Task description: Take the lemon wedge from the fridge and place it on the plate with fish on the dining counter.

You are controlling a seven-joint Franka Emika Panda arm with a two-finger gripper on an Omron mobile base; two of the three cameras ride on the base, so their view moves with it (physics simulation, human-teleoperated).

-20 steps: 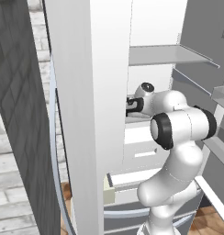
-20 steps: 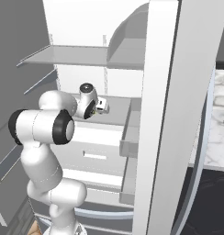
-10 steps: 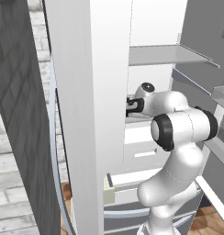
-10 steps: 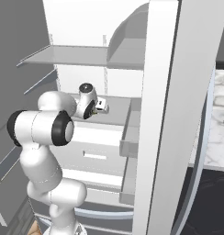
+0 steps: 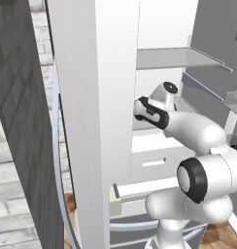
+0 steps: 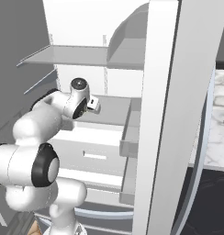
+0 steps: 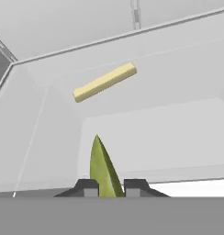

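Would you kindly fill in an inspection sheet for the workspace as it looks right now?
Surface: white shelf floor inside the fridge, doors open.
Job's things: lemon wedge standing between the fingertips, point up; plate, fish and dining counter nothing seen.
Clutter: pale yellow stick lying farther back on the shelf.
Grippers: gripper closed on the lemon wedge, arm reaching into the fridge.
Cables: nothing seen.
Surroundings: glass shelf above, white drawers below, wood floor.
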